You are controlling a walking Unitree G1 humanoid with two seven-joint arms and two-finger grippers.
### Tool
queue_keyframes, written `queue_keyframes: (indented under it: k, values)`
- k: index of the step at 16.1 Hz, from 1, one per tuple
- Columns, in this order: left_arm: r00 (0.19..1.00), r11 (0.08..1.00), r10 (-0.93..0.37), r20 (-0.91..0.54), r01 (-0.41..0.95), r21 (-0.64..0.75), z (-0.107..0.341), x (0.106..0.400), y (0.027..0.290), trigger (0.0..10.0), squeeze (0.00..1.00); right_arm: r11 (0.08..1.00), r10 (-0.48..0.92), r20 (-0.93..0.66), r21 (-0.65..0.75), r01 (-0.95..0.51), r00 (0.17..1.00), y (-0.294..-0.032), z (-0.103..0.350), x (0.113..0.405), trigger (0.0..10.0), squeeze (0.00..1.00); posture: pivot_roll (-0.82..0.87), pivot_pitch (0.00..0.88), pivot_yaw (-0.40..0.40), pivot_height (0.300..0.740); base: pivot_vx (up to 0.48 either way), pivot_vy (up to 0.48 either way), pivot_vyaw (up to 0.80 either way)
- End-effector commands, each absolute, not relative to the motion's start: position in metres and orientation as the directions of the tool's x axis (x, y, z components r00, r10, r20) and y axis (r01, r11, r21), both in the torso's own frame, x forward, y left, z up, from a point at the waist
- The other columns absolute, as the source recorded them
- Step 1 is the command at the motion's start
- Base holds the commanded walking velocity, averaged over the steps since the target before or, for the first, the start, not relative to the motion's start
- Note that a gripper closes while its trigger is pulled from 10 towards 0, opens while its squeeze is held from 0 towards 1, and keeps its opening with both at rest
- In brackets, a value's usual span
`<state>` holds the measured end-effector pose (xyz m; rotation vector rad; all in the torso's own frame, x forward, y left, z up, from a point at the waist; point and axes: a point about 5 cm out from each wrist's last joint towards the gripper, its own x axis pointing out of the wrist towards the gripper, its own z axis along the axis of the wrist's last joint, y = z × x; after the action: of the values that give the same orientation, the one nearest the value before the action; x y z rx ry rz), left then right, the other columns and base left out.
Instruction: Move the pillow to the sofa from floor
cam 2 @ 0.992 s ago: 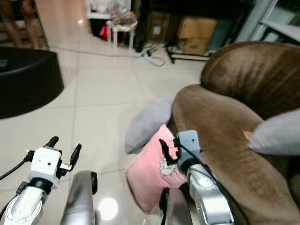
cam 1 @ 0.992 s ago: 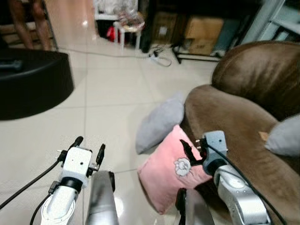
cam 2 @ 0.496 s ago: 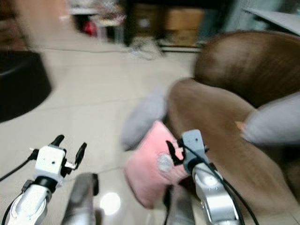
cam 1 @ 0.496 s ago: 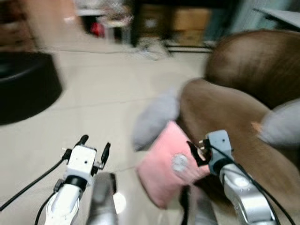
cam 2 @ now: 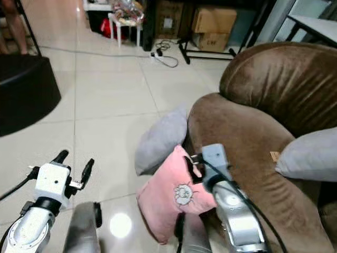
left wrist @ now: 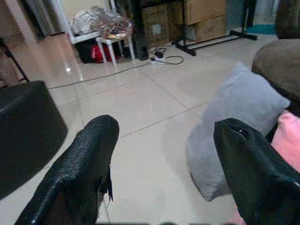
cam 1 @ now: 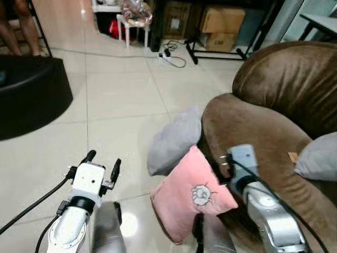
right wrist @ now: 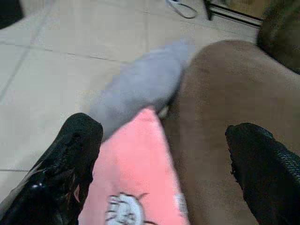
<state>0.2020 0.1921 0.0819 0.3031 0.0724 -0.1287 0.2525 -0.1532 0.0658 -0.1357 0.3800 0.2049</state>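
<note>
Since a second ago the right pincer [right wrist: 159,164] has pushed forward over the pink square pillow with a white sheep print [cam 1: 190,199], and the blur of the turning head has cleared. That pillow leans on the pale tiled floor [cam 1: 116,100] against the brown plush sofa [cam 1: 263,137], touching a grey floor pillow [cam 1: 174,139]. Both pincers gape wide and hold nothing; the left pincer [cam 1: 101,164] hovers above bare tiles. Another grey cushion [cam 1: 320,158] rests on the sofa seat.
</note>
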Motion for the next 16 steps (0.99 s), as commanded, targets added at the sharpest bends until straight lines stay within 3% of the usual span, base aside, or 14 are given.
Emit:
queue_keyframes:
  k: [1,14,15,16]
  values:
    - [0.988,0.946,-0.121,-0.096,0.144,0.29,0.081,0.202,0.19,10.0,0.0,0.974,0.155,-0.389,-0.095,-0.207,0.908,-0.16,0.065,0.253,10.0,0.0,0.08,0.0,-0.132,0.51,0.0,0.0,0.0]
    - [0.987,0.933,-0.134,-0.089,0.155,0.325,0.082,0.213,0.193,10.0,0.0,0.968,0.22,-0.427,-0.012,-0.249,0.877,-0.142,0.042,0.276,10.0,0.0,0.11,0.0,-0.142,0.4,0.0,0.0,0.0]
    - [0.987,0.933,-0.134,-0.089,0.156,0.325,0.082,0.213,0.193,10.0,0.0,0.969,0.229,-0.427,0.009,-0.248,0.875,-0.141,0.042,0.278,10.0,0.39,0.11,0.0,-0.142,0.4,0.0,0.0,0.0]
    - [0.985,0.932,-0.147,-0.089,0.168,0.321,0.082,0.214,0.192,10.0,0.0,0.97,0.239,-0.412,0.06,-0.235,0.879,-0.139,0.044,0.283,10.0,1.0,0.11,0.0,-0.141,0.4,0.0,0.0,0.0]
